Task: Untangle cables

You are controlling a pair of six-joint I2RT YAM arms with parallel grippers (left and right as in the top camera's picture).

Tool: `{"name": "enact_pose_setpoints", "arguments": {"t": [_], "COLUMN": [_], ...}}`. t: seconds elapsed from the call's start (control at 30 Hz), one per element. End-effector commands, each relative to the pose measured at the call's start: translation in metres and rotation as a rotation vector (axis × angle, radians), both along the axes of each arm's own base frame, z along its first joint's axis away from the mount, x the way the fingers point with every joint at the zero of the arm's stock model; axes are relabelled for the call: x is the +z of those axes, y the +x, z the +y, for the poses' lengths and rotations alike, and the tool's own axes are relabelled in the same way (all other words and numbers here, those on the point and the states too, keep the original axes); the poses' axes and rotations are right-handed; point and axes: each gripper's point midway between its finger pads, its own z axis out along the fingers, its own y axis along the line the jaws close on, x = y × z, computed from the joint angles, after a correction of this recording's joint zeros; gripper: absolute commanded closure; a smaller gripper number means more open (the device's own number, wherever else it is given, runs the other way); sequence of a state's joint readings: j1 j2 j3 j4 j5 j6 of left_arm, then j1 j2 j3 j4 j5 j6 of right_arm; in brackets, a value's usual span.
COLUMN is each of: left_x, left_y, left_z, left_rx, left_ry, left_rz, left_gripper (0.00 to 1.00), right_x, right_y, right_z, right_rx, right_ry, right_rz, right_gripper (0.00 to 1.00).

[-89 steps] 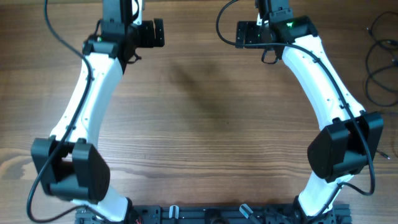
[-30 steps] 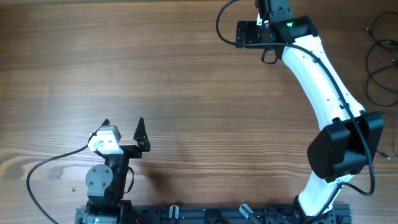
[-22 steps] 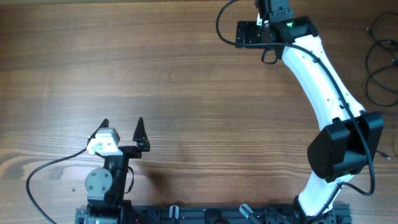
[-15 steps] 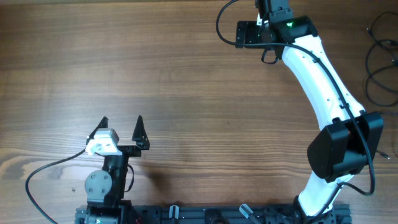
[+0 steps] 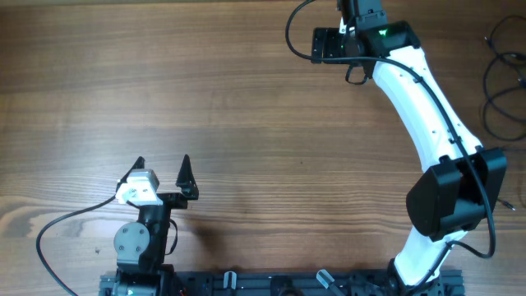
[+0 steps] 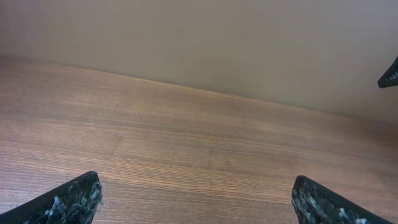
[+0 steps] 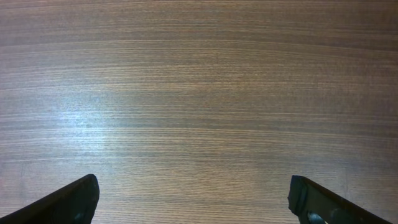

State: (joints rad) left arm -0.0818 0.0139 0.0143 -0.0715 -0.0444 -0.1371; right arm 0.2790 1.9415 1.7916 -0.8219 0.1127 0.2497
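no readable text, labels or numbers anywhere

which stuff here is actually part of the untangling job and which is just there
Part of the job:
- cables, loose black loops at the table's right edge, untouched
- left gripper, open, empty, pulled back near its base
- right gripper, open, empty, over bare wood

Just there:
- wooden table
- black mounting rail along the near edge
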Motion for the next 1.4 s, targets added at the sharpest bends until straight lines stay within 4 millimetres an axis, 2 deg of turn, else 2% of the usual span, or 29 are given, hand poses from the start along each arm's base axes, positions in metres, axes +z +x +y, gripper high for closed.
{"name": "enact_pose_setpoints", "arguments": {"t": [0.0,0.33,0.67,0.77,1.37], "left_x": [-0.001,-0.0006,-0.0007,-0.0006,-0.0007], "left_y": [0.0,0.0001,0.0001,0.0001,0.0001], "left_z": [0.0036,0.0055,0.0056,0.0063,0.0096], "left_rx": [0.018,0.028,0.013,0.015,0.029], "left_ry": [-0.002,0.006,0.24,0.26,0.262], "left_rz": [-0.005,-0.007,-0.012,-0.012,-0.01], "left_gripper": [0.0,0.0,0.0,0.0,0.0], "right_x": [-0.0036,-0.0037,-0.0037,-0.0037,-0.0037], "right_y": [0.001,0.0009,0.0009,0.0009,0.0009], "right_z": [0.0016,0.0017,0.0016,0.0016,0.0017], "right_rx": [-0.009,-0.009,-0.009,-0.01,-0.01], "right_ry": [0.007,0.008,0.007,0.007,0.008], "right_rz": [0.006,0.006,0.006,0.006,0.006], "right_gripper": [0.0,0.0,0.0,0.0,0.0]}}
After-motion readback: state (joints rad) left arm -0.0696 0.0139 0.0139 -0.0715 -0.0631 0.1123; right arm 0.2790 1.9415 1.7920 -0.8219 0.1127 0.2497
